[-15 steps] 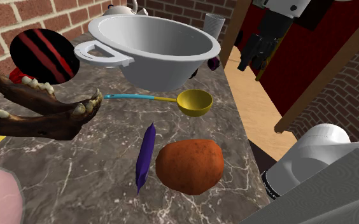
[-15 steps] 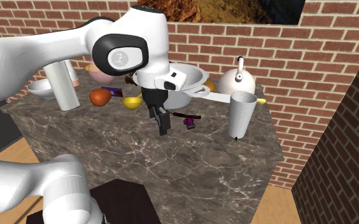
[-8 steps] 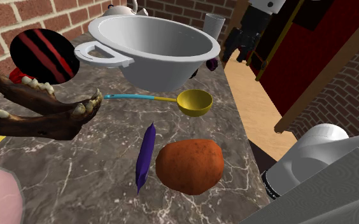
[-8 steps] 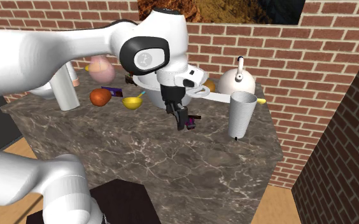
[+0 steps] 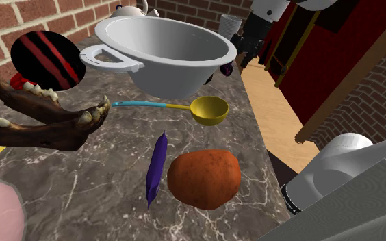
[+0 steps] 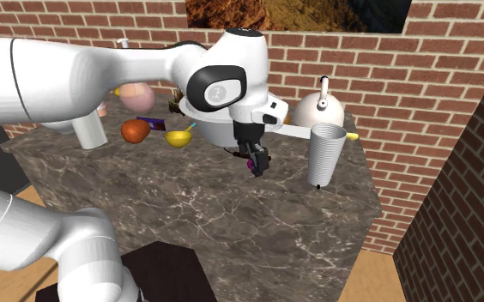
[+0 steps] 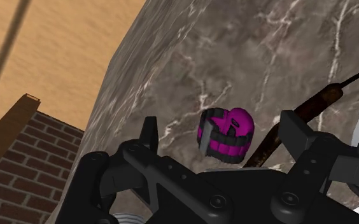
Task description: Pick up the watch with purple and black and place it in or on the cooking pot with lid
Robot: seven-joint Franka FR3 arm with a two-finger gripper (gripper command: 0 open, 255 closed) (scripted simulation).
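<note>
A dark marble bench (image 5: 109, 161) stands against a brick wall and carries one of each thing. There is one watch (image 7: 226, 133) with a bright purple face and a black band. There is one large white cooking pot (image 5: 163, 49) with a loop handle, one white kettle (image 6: 320, 109) and one white ribbed cup (image 6: 326, 154). There is also one yellow scoop (image 5: 208, 109) with a blue handle, one purple packet (image 5: 156, 166), one orange-brown lump (image 5: 204, 179) and one dark jawbone (image 5: 44, 127) with pale teeth. One white robot arm reaches over the bench, and its black tool (image 7: 223, 129) hangs low over the marble near the bench's edge. The tool's two fingers (image 7: 149, 132) are spread wide. The watch lies on the bench in the gap between them, curled on its side, and neither finger touches it, so the tool holds nothing. In the second exterior view the tool (image 6: 258, 160) sits just above the watch (image 6: 253, 169), between the pot and the ribbed cup. In the shoulder view the watch (image 5: 228, 69) shows as a small purple spot just to the right of the pot, below its right rim, with the tool (image 5: 246, 49) close above it. A thin dark rusty-brown rod (image 7: 313, 107) lies on the marble just beside the watch, on the pot's side.
</note>
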